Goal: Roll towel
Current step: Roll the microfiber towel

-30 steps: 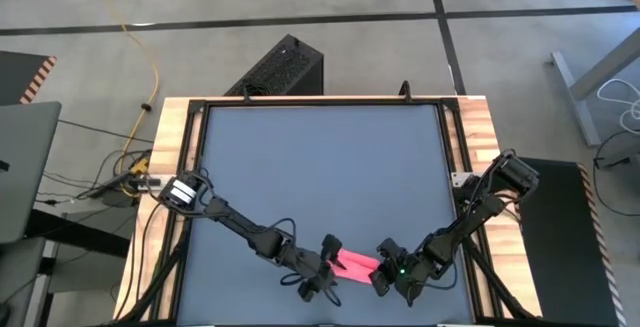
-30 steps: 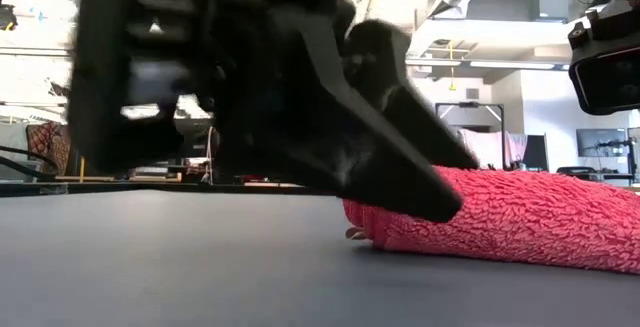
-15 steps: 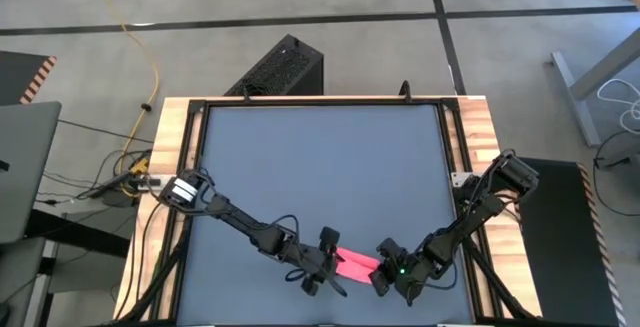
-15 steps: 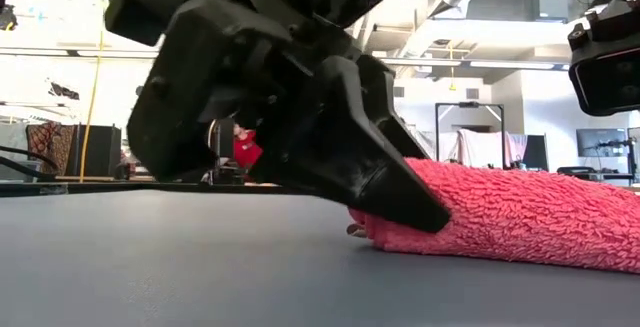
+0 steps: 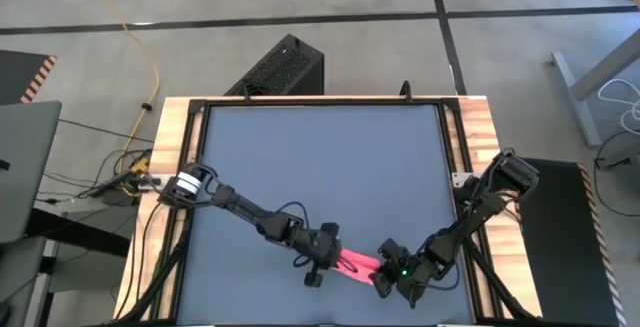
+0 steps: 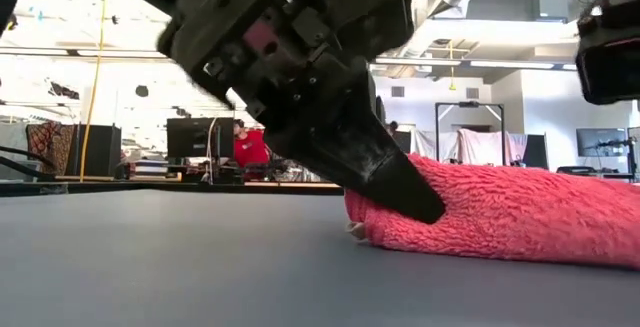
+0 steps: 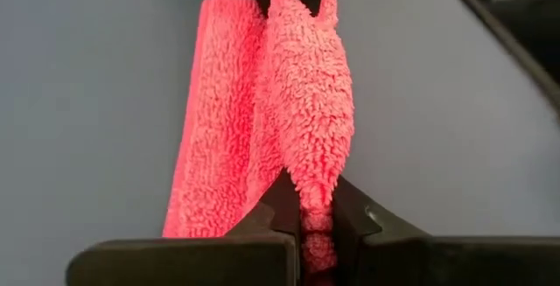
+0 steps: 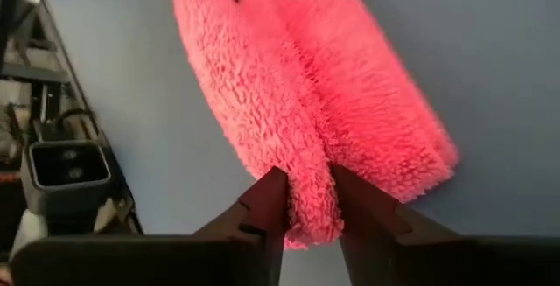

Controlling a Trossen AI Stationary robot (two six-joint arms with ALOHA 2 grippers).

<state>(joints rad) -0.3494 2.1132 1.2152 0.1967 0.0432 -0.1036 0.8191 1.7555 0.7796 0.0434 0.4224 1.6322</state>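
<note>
The left hand (image 7: 304,225) pinches one end of the towel (image 5: 357,263). The right hand (image 8: 304,200) pinches the other end. The towel lies near the front edge of the counter (image 5: 320,157), folded into a thick strip. To roll it well, both hands should turn together and keep it tight. The counter is dark grey and flat. Behind it is a big workshop room.

Open tabletop (image 5: 320,167) from 9 through 12 to 3 o'clock. At 6 o'clock, blocked: towel (image 5: 356,263) pinched between left gripper (image 5: 328,257) and right gripper (image 5: 384,270).
</note>
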